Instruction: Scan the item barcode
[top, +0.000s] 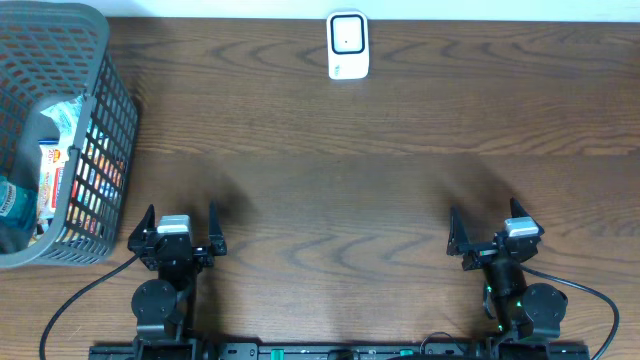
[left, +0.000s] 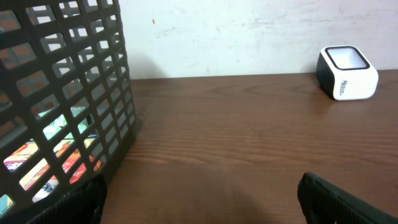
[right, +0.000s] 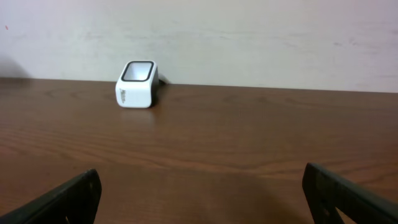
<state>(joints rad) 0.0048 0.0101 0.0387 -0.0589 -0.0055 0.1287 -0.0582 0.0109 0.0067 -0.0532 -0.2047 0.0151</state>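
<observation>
Opening step: no item has been picked up yet.
The left claw (top: 180, 222) and the right claw (top: 485, 228) are held wide and empty at the near edge of the wooden counter (top: 320, 150). Colourful packaged items (top: 62, 172) lie in the grey plastic lattice basket (top: 105, 70) at the left edge; the white box-shaped scanner (top: 347, 45) stands at the far edge. An item is to be lifted from the basket first.
</observation>
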